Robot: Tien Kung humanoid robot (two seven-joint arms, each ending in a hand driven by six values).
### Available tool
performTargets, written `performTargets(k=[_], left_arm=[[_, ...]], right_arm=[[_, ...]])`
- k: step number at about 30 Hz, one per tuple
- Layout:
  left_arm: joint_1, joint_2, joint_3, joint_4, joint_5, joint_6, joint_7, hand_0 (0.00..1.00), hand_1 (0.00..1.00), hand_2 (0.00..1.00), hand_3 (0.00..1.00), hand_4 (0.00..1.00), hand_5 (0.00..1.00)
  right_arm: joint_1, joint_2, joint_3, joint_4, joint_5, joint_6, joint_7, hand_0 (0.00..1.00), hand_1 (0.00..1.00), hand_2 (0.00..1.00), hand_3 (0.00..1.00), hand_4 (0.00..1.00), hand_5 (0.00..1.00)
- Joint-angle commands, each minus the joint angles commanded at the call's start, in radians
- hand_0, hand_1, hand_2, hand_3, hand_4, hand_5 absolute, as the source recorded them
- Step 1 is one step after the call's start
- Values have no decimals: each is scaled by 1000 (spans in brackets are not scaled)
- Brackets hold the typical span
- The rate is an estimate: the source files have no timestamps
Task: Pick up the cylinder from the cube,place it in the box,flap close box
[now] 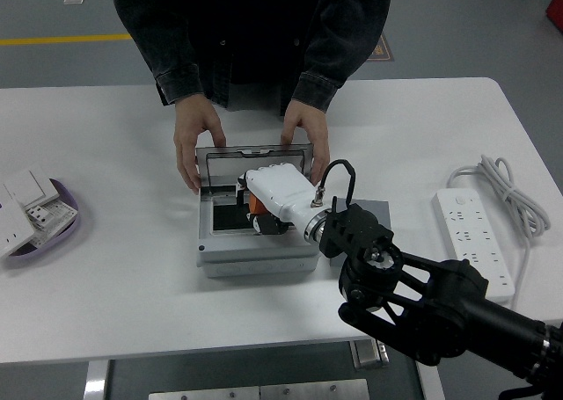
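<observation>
The right hand (262,208) has its fingers wrapped around the orange plastic cylinder (254,206), down inside the open grey metal box (255,258) on the white bench (123,268). A person's hands (195,145) grip the lid; closing early could trap the robot's hand.

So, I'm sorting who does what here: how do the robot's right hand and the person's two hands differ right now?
The robot's right hand is white and black, reaching down inside the grey box around the orange cylinder; the person's hands are bare and stay outside, at the box's upright lid. The robot's hand comes from the near side, the person's from the far side. All are at the same box.
</observation>
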Motion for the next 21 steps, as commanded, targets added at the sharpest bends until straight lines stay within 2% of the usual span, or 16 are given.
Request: performTargets(k=[2,3,8,9,14,15,20,21], left_arm=[[0,0,-1,0,1,0,0,588,613,606,632,650,159],[0,1,-1,0,1,0,0,588,612,606,632,649,159],[-2,1,-2,0,3,0,0,588,612,606,632,649,159],[-2,1,-2,0,3,0,0,588,613,606,632,650,158],[-3,0,-1,0,3,0,-1,588,613,606,632,650,158],[-4,0,-1,0,3,0,-1,587,613,606,632,649,158],[-4,-1,1,0,1,0,-2,587,613,606,632,649,158],[-4,-2,1,0,1,0,-2,587,612,606,632,649,159]], right_arm=[[2,0,-4,-1,3,-6,6,511,571,599,584,557,36],[3,-1,-7,-1,4,-9,9,699,655,673,660,445,243],[6,-2,-15,-1,9,-17,23,699,655,673,660,445,243],[7,-2,-16,-1,9,-18,25,732,671,695,668,568,282],[8,-2,-21,0,13,-19,36,732,671,695,668,568,282],[7,-2,-22,0,20,-20,39,750,679,707,681,717,301],[-9,-9,-21,-1,129,-54,86,750,679,707,681,717,301],[-14,-12,-18,3,158,-64,101,757,682,710,718,778,231]])
